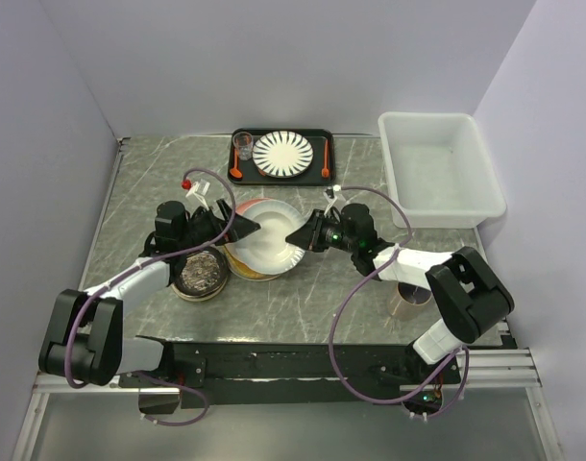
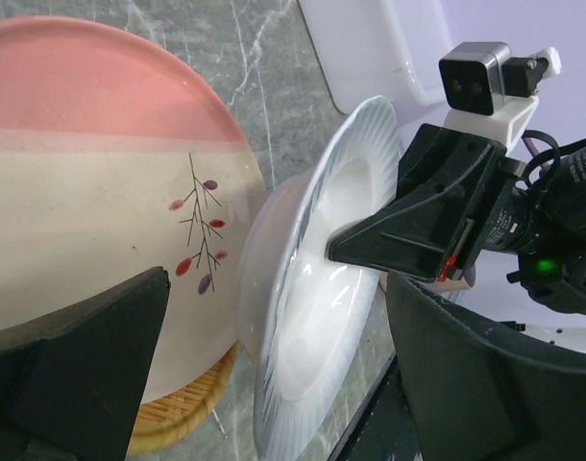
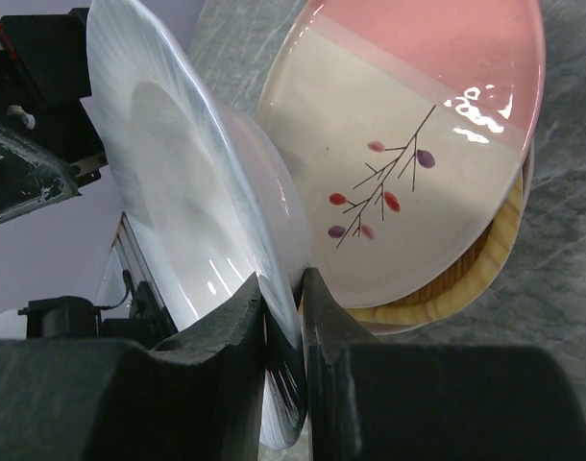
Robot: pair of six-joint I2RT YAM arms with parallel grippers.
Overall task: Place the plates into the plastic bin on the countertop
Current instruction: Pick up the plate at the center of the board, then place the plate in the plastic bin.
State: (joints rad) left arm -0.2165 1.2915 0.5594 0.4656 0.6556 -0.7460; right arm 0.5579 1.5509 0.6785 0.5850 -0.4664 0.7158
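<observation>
A white plate (image 1: 270,240) stands tilted on edge over a stack at the countertop's (image 1: 303,298) centre. My right gripper (image 1: 296,235) is shut on its rim; the wrist view shows both fingers (image 3: 322,317) pinching the white plate (image 3: 168,173). My left gripper (image 1: 246,227) is open, its fingers (image 2: 72,365) wide apart either side of the white plate (image 2: 322,288). Under it lie a pink and cream plate with a leaf sprig (image 3: 418,144) (image 2: 101,192) and a tan woven plate (image 3: 466,279) (image 2: 178,415). A dark brown patterned plate (image 1: 199,274) lies to the left. The white plastic bin (image 1: 447,217) stands at the back right, with nothing in it.
A flat black tray (image 1: 317,173) at the back holds a striped plate (image 1: 282,154), a glass and orange cutlery. A copper-coloured cup (image 1: 408,298) stands under my right arm. The bin's corner (image 2: 370,48) shows beyond the right gripper in the left wrist view.
</observation>
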